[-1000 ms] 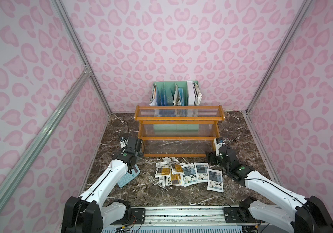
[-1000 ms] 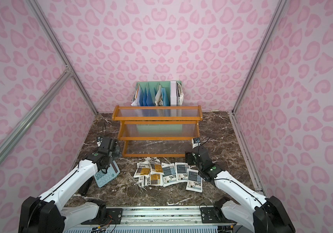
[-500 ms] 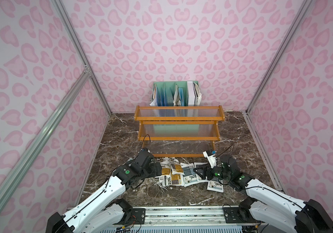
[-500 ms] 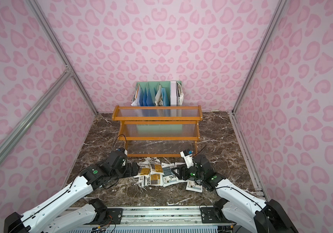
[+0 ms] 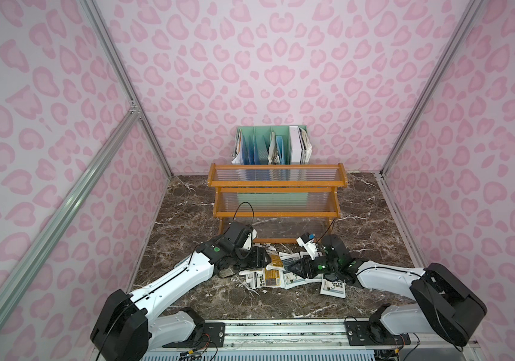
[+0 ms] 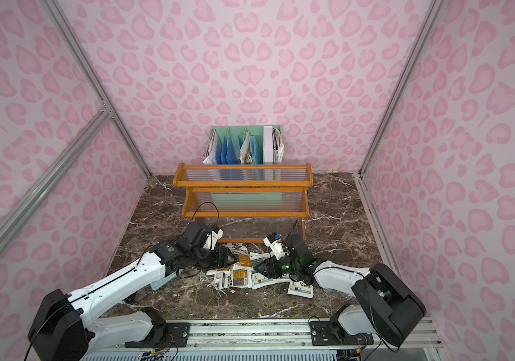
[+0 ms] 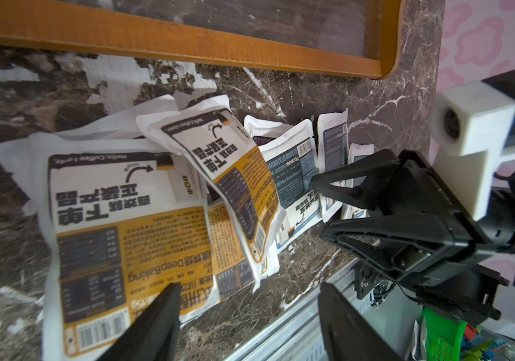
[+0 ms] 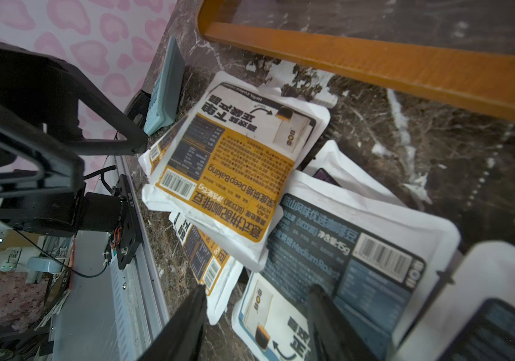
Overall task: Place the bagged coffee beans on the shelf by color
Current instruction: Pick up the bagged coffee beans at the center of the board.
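**Bagged coffee beans (image 5: 273,272) piled on the table (image 5: 187,218)**

The pile lies just before the shelf (image 5: 276,214). Both arms stretch low toward it. The left tool (image 7: 248,286) stands open at an orange bag (image 7: 131,234). The right tool (image 8: 257,287) stands open at a grey-blue bag (image 8: 343,265). Neither grips.

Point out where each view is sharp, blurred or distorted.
In both top views the light is even and the shelf stands sharp, wall posts splayed by the wide lens. Left wrist: print on the nearest orange pouch is readable, the fingers of the left gripper dark and soft. Right wrist: the grey-blue pouch has soft print, the shelf's rail blurred.
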